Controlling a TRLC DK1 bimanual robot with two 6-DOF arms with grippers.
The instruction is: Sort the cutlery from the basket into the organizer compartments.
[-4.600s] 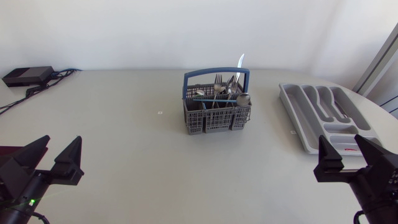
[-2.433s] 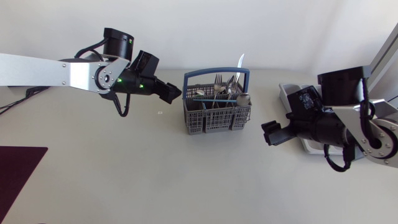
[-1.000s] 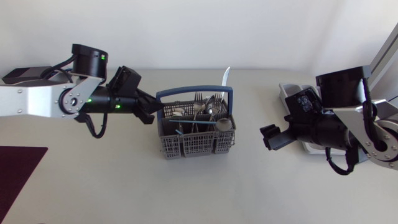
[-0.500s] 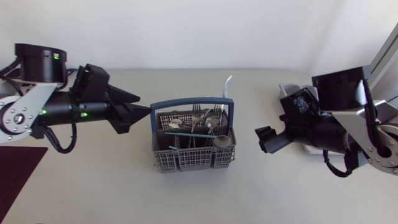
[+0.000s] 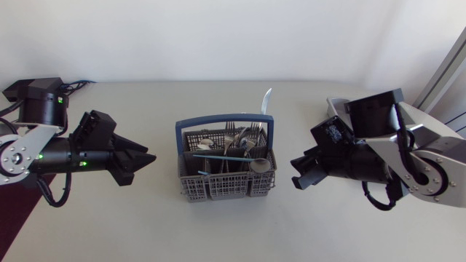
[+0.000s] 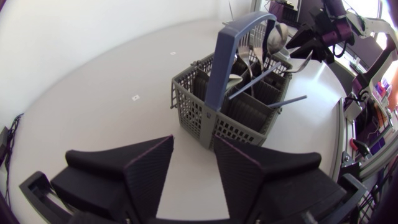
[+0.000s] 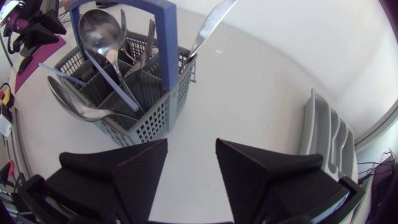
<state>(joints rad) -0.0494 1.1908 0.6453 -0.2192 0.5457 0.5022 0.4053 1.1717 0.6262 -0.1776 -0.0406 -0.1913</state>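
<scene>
Head view looks down on a pale bench (image 5: 218, 233) with a grey cutlery basket (image 5: 226, 175) standing upright near its middle, between the two arms. A blue handle (image 5: 223, 121) arches over the basket. Forks (image 5: 234, 132) and spoons stand packed in its compartments, a knife (image 5: 266, 97) leans out past the far rim, a ladle (image 5: 257, 164) rests with its bowl at the near right, and a thin blue-handled utensil (image 5: 211, 155) lies across the top.

The left tool (image 5: 143, 160) comes in from the left side and points at the basket, near it but apart from it. In the left wrist view its two wedge fingers stand apart with only bare bench between them, the basket just ahead; it holds nothing.

The right tool (image 5: 298, 173) sits on the basket's other side, also aimed toward it and not touching. The right wrist view shows its fingers spread with nothing between them, the basket ahead and to one side, its knife tilting outward.

The grey organizer (image 7: 326, 134) lies flat on the bench behind the right arm, well apart from the basket; in the head view the arm hides most of it. What its compartments hold cannot be made out.
</scene>
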